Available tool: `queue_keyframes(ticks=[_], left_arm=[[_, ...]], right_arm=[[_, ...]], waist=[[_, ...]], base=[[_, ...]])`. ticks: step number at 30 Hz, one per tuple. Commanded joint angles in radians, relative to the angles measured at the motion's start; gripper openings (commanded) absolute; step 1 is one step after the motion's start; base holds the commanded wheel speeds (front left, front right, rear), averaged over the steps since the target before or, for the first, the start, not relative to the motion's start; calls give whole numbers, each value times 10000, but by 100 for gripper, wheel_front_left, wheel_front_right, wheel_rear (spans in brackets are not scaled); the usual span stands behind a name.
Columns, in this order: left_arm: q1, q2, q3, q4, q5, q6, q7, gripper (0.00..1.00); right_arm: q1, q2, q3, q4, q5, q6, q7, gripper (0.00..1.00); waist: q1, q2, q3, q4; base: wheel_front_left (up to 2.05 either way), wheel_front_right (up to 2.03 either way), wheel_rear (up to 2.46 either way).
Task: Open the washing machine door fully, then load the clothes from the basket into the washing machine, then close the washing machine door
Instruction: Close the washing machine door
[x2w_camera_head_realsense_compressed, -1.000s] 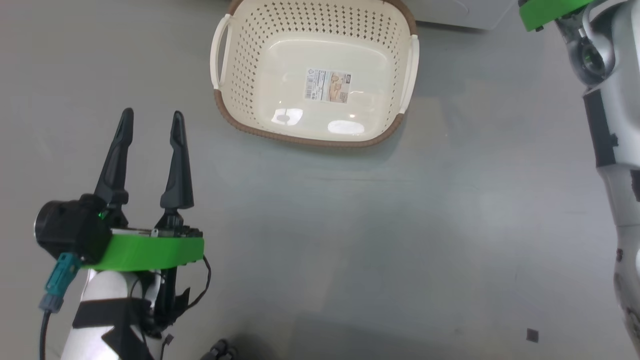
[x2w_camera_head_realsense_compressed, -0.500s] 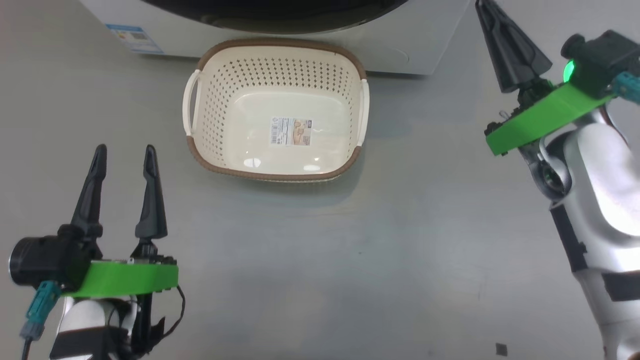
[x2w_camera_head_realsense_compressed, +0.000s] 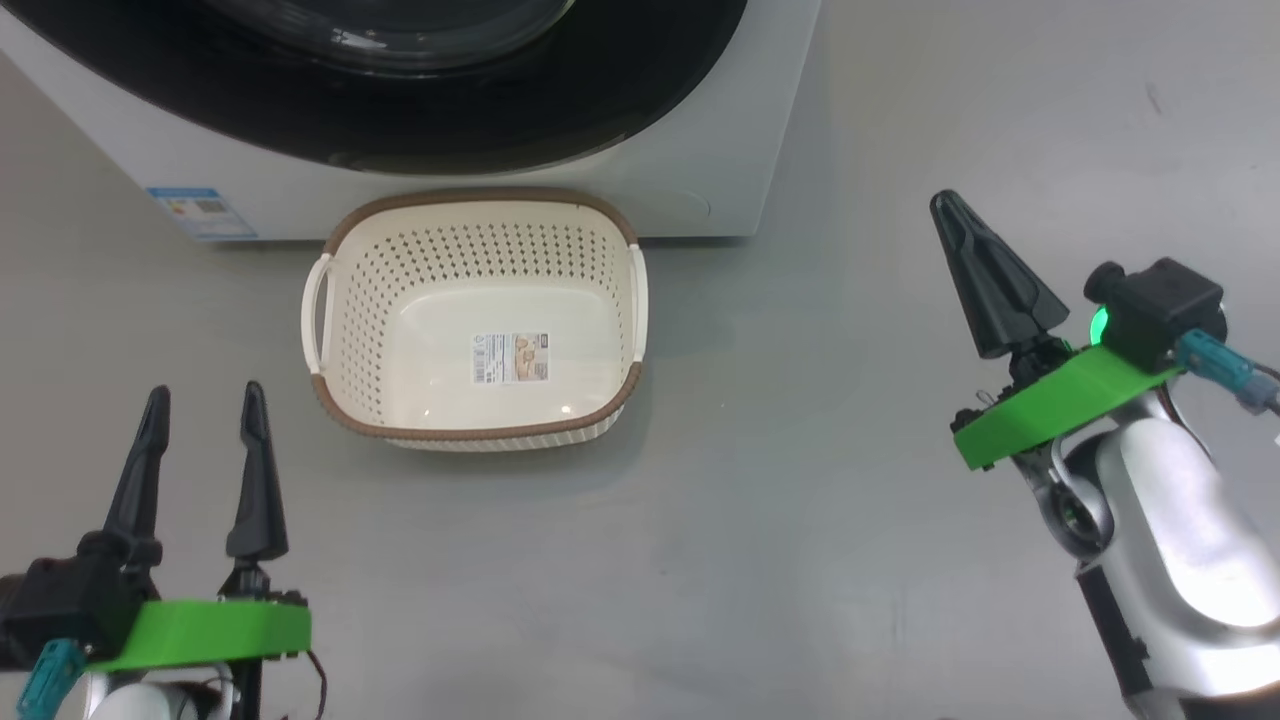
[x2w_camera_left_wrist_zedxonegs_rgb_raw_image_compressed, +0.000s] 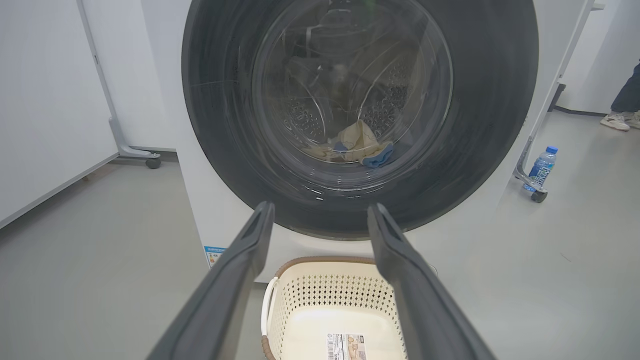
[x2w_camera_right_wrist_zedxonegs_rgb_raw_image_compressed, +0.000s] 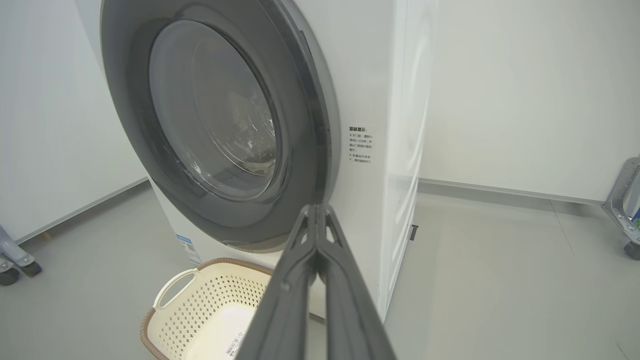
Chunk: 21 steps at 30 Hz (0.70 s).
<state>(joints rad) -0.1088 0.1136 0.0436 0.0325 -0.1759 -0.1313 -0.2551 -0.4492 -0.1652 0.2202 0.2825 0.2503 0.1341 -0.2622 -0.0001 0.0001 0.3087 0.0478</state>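
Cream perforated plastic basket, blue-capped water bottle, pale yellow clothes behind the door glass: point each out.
Cream perforated plastic basket (x2w_camera_head_realsense_compressed: 480, 265): head view, back wall.
Blue-capped water bottle (x2w_camera_left_wrist_zedxonegs_rgb_raw_image_compressed: 540, 169): left wrist view, label.
Pale yellow clothes (x2w_camera_left_wrist_zedxonegs_rgb_raw_image_compressed: 351, 142): left wrist view, middle fold.

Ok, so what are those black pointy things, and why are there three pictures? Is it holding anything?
Those are a robot's hands, called grippers. One picture comes from a camera on its head, looking down at the grey floor. Its left gripper is spread open; its right gripper is pinched shut. Neither holds anything. The other two pictures come from cameras on its wrists, looking forward at a big white washing machine. Its round door looks closed, and through the glass you can see yellow and blue clothes inside. The cream basket on the floor in front is empty.
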Motion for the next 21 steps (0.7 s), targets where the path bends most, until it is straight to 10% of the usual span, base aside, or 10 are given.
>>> queue_keyframes(ticks=[1,5,11,21], left_arm=[[43,276,458,-260,59,6,-67,100],[379,247,791,-181,-52,6,-67,100],[723,156,894,-81,-74,6,-67,100],[1347,-76,1473,78,-14,65,-67,100]], right_arm=[[130,111,60,-358,-61,-34,4,0],[713,290,-67,-492,-108,-34,4,0],[1417,448,-345,-654,-213,-34,4,100],[2638,850,-1068,-1162,-640,-34,4,100]], waist=[[1,-1,-320,-251],[1,-1,-671,-545],[1,-1,-1124,-857],[1,-1,-1858,-1366]], base=[[0,0,0],[0,0,0],[0,0,0],[0,0,0]])
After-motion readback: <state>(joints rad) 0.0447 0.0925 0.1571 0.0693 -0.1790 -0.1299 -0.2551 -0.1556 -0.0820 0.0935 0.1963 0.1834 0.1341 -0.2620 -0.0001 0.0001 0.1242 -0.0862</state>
